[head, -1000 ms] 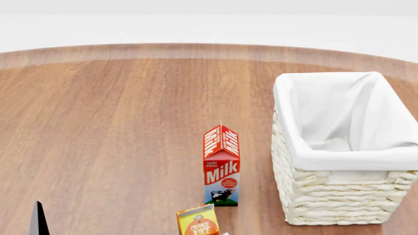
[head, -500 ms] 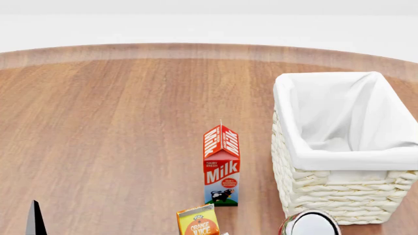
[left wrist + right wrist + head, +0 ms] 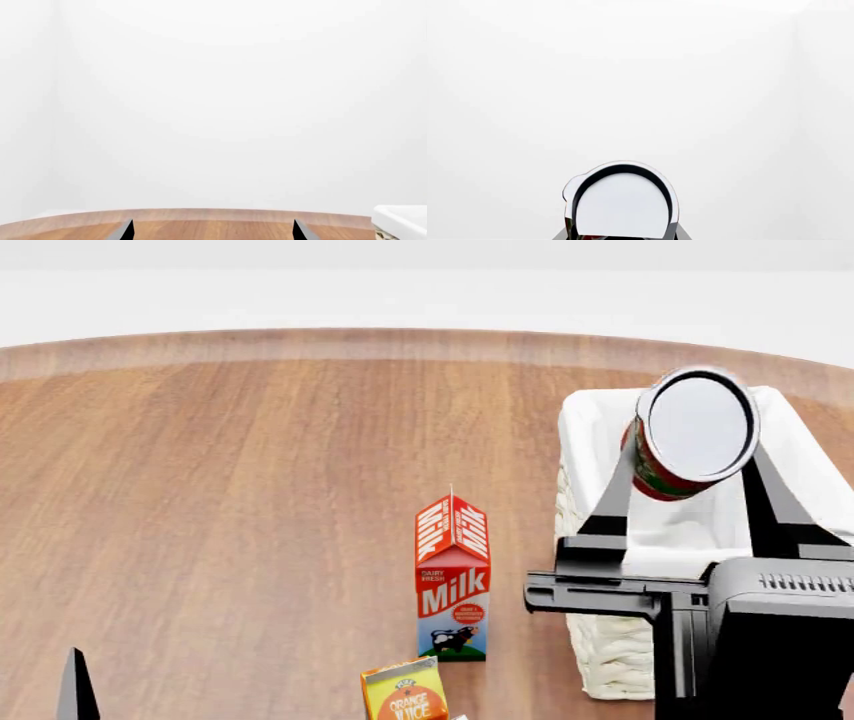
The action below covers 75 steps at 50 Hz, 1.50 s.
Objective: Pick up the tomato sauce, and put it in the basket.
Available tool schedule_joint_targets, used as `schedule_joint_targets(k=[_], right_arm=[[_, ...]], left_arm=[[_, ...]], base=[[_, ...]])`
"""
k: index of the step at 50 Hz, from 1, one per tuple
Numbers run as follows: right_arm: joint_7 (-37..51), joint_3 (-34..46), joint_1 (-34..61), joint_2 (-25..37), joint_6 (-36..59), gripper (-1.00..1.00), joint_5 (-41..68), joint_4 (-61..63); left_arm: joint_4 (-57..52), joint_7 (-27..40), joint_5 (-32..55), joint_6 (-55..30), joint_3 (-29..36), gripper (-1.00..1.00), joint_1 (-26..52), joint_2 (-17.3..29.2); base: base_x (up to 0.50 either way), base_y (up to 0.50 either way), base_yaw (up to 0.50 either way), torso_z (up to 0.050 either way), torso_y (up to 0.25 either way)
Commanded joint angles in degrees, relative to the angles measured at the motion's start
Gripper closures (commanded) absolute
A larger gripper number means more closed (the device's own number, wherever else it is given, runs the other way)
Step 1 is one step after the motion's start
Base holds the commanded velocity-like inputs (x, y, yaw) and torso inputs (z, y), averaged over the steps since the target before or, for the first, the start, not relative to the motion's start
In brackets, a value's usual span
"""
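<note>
Tomato sauce point(image 3: 685, 436) is clamped in the right end effector point(image 3: 687, 490), held high in the head view with its silver end turned toward the camera and the red label showing along the lower edge. Both fingers bracket the can's sides. In that view the can appears over the far part of the basket point(image 3: 595, 570); actual height above the cloth lining cannot be judged. The right wrist view shows only the can's bright end point(image 3: 620, 205) against white wall.

Left end effector point(image 3: 211, 231): two dark fingertips set apart with wood between them, so spread and carrying nothing. One tip shows at the lower corner of the head view point(image 3: 76, 685), low over the counter point(image 3: 240, 490), well apart from the basket.

Handling judgement: rigid tin, will not deform under grip; likely dense for its size if full. Smooth curved wall is slippery, so the firmest hold is across the diameter at mid-height on the label, not on the rims. Held tilted as it is, it could rotate or slide between the pads.

Milk carton point(image 3: 453, 580) and orange juice carton point(image 3: 404, 692) stand on the counter beside the basket, clear of the release path.

Remaining step, as judged: lower into the lining and release.
</note>
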State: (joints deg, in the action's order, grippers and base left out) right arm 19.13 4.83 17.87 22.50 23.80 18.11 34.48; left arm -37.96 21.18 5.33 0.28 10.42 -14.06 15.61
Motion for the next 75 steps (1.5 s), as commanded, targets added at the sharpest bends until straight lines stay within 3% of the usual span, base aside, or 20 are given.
schedule_joint_targets(k=[1, 8, 16, 34, 45, 75], right_arm=[[-1.7, 2.0, 17.3, -1.6, 4.8, 1.00, -0.7, -14.3], [-4.4, 4.4, 24.8, -3.0, 3.3, 1.00, -1.8, -26.7], [-8.4, 6.4, 36.6, -5.2, -5.0, 1.00, -4.6, -48.5], [-13.2, 7.4, 59.3, -11.3, -28.9, 1.00, -8.5, -108.9], [-14.3, 6.4, 56.5, -10.7, -16.0, 1.00, -11.2, -109.4], [-15.8, -2.8, 49.5, -11.3, -17.5, 1.00, -15.8, -109.5]], left_arm=[[-0.1, 0.3, 0.3, -0.1, 0.1, -1.00, 0.1, 0.3], [0.1, 0.4, 0.8, -0.1, 0.2, -1.00, 0.2, 0.5], [0.9, 0.5, 1.0, -0.2, 0.4, -1.00, 0.7, 0.6], [1.5, 0.6, 1.2, -0.5, 1.2, -1.00, 1.1, 1.0], [1.2, 1.0, 1.1, -0.7, 1.5, -1.00, 1.0, 1.2], [1.4, 1.7, 1.7, -0.3, 2.2, -1.00, 1.2, 2.0]], base=[[0.00, 0.00, 0.00, 0.000, 0.000], [0.00, 0.00, 0.00, 0.000, 0.000], [0.00, 0.00, 0.00, 0.000, 0.000], [0.00, 0.00, 0.00, 0.000, 0.001], [0.00, 0.00, 0.00, 0.000, 0.000], [0.00, 0.00, 0.00, 0.000, 0.000]])
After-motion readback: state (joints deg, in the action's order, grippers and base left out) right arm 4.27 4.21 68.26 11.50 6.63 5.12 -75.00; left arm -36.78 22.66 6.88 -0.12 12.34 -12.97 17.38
